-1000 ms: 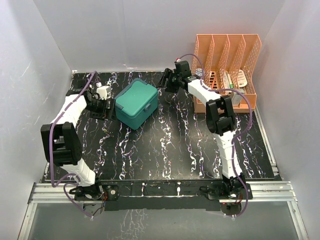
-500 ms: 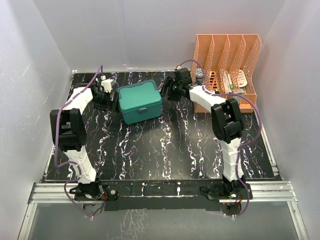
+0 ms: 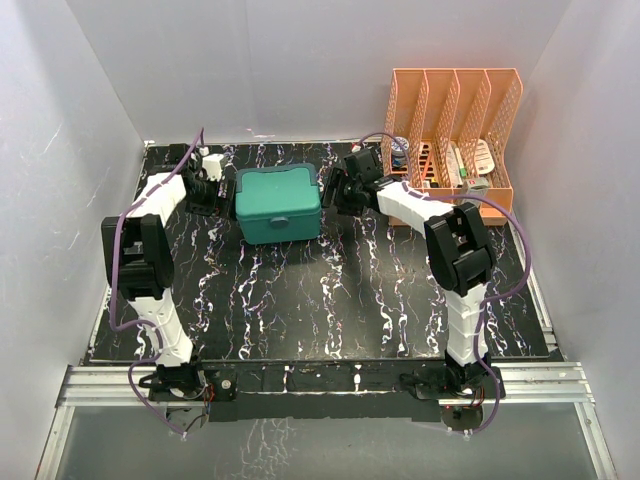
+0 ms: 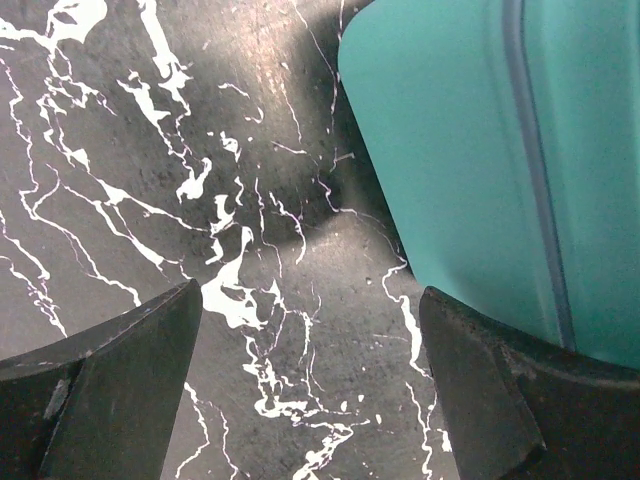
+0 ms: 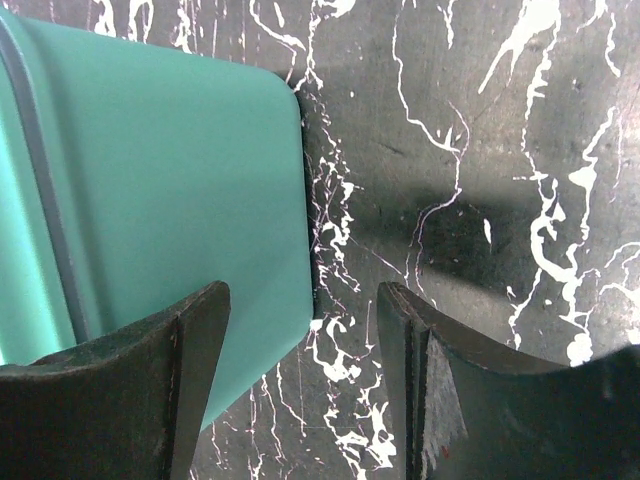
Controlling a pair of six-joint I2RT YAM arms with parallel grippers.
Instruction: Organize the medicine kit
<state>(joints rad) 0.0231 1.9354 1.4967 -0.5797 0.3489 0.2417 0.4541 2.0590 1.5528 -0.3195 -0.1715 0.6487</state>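
Observation:
The medicine kit [image 3: 279, 204] is a teal-green closed box standing square at the back middle of the black marbled table, its small latch facing front. My left gripper [image 3: 222, 196] is open and empty at the kit's left side; its wrist view shows the kit [image 4: 500, 160] right against the right finger. My right gripper [image 3: 333, 192] is open and empty at the kit's right side; its wrist view shows the kit's corner [image 5: 170, 190] by the left finger.
An orange slotted file rack [image 3: 455, 140] with small items in its slots stands at the back right, just behind the right arm. White walls enclose the table on three sides.
The kit has turned from a diagonal pose to square with the table. Both grippers have closed in on its left and right sides, the right one coming forward and down.

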